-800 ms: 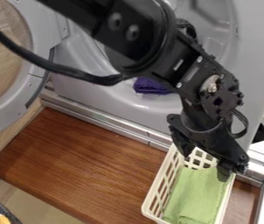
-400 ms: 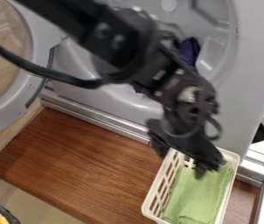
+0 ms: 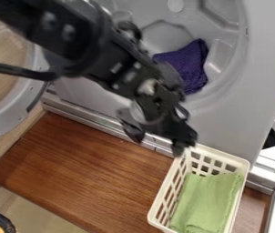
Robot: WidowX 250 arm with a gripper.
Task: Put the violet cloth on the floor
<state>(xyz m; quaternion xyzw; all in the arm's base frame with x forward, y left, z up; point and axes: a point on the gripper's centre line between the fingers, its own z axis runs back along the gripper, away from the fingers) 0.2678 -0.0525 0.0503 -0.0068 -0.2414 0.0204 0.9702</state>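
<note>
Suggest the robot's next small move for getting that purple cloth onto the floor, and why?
I'd raise the gripper toward the purple cloth, keeping it open. The cloth lies up in the round opening of the machine, while the gripper hangs lower, near the basket, with its fingers apart and nothing between them. It probably has to reach the cloth before it can grab it.

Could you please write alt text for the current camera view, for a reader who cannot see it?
A black robot gripper hangs open over a brown wooden board, near a cream basket holding a green cloth. Behind, a violet cloth lies in a grey front-loading laundry machine with its round door open.
</note>
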